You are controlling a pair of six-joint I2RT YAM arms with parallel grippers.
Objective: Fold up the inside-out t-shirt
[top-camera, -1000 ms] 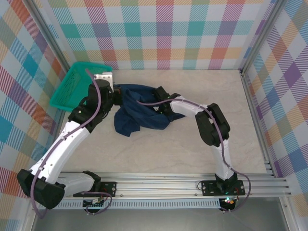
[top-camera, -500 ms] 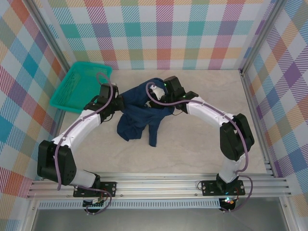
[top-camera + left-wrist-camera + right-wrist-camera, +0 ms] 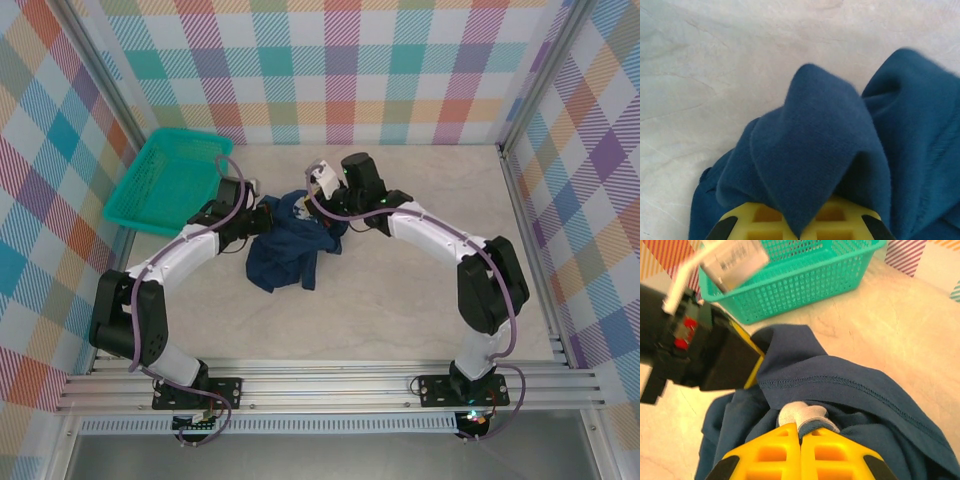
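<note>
On the counter (image 3: 420, 300) the shirt (image 3: 285, 250) has shrunk from a loose spread into a tight bunch near the basket (image 3: 150, 190). The left pincer (image 3: 800, 227) and the right pincer (image 3: 801, 440), now drawn close together, each stay clamped on cloth: more gathering than folding, I'd say.

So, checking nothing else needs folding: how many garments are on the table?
1: the navy t-shirt, bunched up just right of the teal basket. Its folds could hide something small.
</note>
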